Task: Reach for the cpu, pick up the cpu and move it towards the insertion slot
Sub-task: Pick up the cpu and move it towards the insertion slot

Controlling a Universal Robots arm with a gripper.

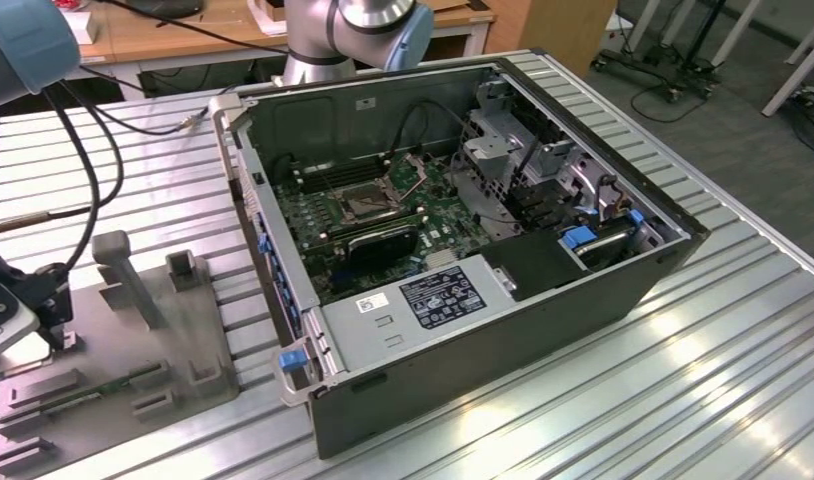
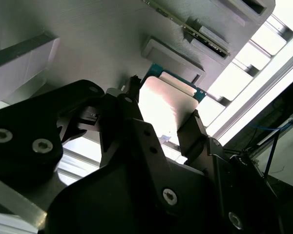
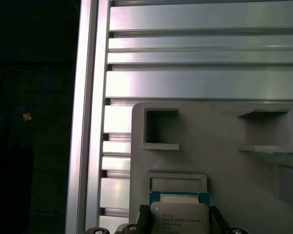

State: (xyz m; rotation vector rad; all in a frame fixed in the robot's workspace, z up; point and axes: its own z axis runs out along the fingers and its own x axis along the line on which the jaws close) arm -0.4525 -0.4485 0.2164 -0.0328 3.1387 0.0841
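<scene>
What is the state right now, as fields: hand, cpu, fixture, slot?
hand: shut on the cpu, at two opposite edges
cpu: metal face up, over the grey fixture block; lifted or seated, cannot tell
grey fixture block: on the slatted table, at the exterior view's left of the computer case
insertion slot: inside the open computer case, far from the hand

The silvery cpu (image 3: 179, 218) sits flat at the grey fixture (image 3: 224, 170), well apart from the dark-centred insertion slot (image 1: 358, 203).
</scene>
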